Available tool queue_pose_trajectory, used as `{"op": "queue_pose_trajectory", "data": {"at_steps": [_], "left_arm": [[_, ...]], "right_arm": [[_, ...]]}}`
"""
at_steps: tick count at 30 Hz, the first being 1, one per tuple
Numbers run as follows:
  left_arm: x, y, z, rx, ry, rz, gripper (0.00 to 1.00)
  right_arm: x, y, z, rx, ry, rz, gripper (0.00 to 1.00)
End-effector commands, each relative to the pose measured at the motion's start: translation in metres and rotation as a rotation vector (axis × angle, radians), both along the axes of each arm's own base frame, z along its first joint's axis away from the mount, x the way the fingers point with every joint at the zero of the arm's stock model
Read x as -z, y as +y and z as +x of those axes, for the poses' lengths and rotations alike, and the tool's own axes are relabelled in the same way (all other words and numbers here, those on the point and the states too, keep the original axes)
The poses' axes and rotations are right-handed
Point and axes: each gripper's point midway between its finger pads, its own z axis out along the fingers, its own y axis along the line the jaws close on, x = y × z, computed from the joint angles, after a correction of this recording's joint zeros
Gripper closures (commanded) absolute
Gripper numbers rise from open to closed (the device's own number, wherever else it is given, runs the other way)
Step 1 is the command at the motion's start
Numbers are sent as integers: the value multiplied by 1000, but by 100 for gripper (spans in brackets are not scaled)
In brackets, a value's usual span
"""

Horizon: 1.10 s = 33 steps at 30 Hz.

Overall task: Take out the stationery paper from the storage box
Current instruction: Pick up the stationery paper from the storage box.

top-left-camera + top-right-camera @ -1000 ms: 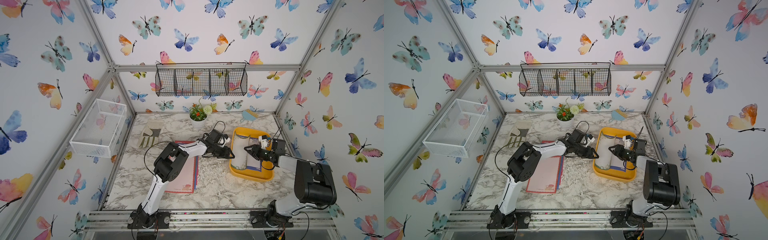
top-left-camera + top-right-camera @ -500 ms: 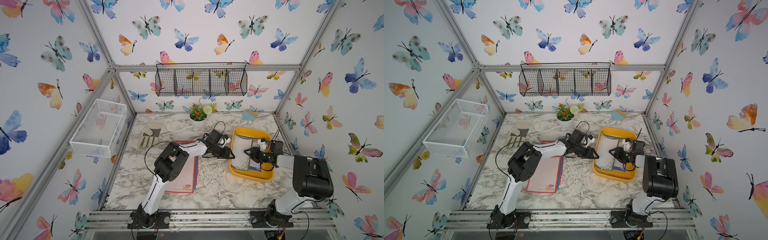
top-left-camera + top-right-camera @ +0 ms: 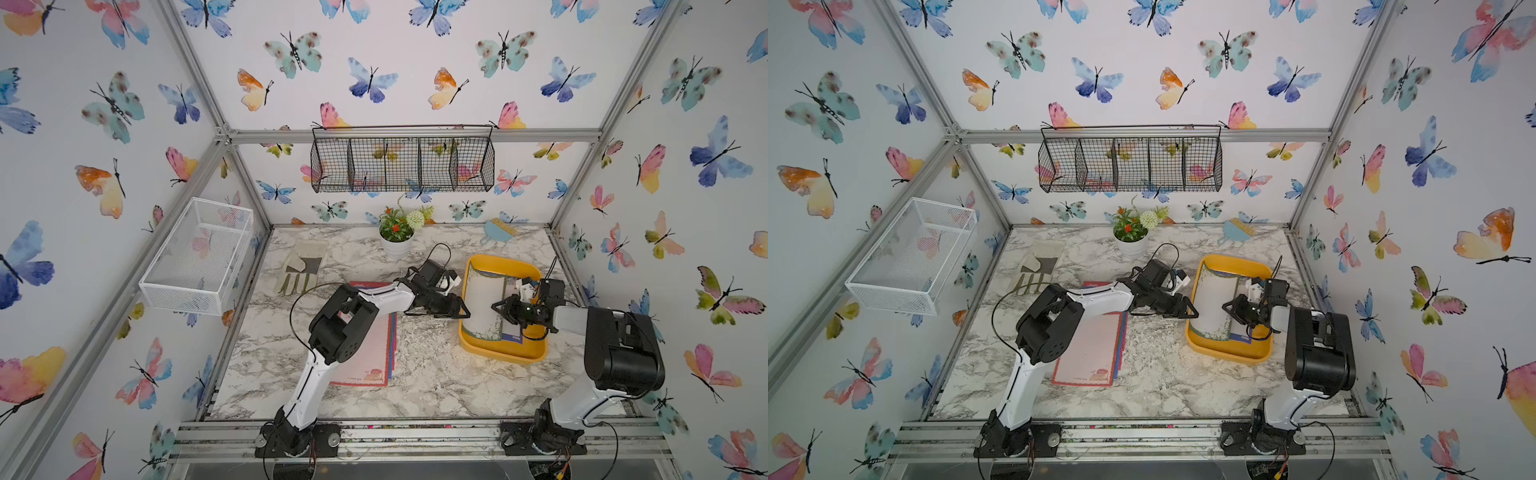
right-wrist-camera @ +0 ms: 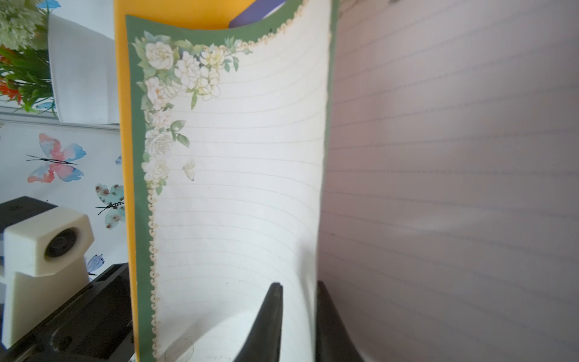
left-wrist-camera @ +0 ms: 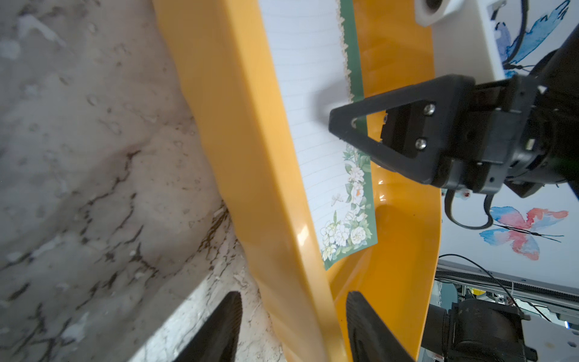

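Jaws: those of my right gripper (image 4: 299, 283) are closing around a long edge of the green-bordered sheet (image 4: 238, 175) of stationery paper, one finger on each side. Those of my left gripper (image 5: 293, 293) stand released astride the long wall of the storage box (image 5: 238, 156) nearest my left arm, the outer finger (image 5: 219, 326) clear of the wall with marble showing between. Marble table (image 3: 436, 386): carries the items below. Black wire basket (image 3: 402, 164) on the back wall and white mesh basket (image 3: 199, 253) on the wall beside my left arm: both hang above the table. Storage box, yellow-orange, in both top views: lies on the table in front of my right arm. Red-bordered sheets (image 3: 370, 353): stacked flat on the table outside the box, partly under my left arm. Green-bordered sheet: bowed upward inside the box, one long edge low against the inside of the straddled wall, the opposite edge raised between my right jaws. Blue-bordered sheet (image 3: 512, 336): flat on the box floor beneath it. Work glove (image 3: 301, 268) and potted plant (image 3: 395, 237): near the back of the table, well apart from the box.
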Motion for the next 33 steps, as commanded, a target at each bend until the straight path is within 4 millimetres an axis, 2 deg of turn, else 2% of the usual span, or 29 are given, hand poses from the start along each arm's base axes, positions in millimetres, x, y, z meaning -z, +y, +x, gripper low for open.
{"op": "queue_pose_trajectory", "data": {"at_steps": [1, 12, 18, 23, 31, 32, 33], "left_arm": [[-8, -3, 1, 11, -29, -8, 42], [-21, -3, 3, 11, -60, -24, 40], [-38, 0, 8, 3, -122, -32, 37], [-58, 6, 17, -17, -192, -43, 35], [-95, 20, 29, -59, -310, -75, 35], [-95, 21, 31, -63, -321, -74, 35], [-110, 24, 31, -73, -353, -92, 35]], "right_arm": [[-4, -9, 2, 17, 1, -60, 82], [-12, -17, 1, 26, -10, -114, 92], [-27, -31, 1, 39, -11, -224, 96], [-51, -44, 2, 67, -39, -307, 98], [-102, -62, 4, 106, -110, -438, 98], [-107, -64, 3, 106, -113, -458, 98], [-114, -65, 3, 107, -119, -484, 98]]}}
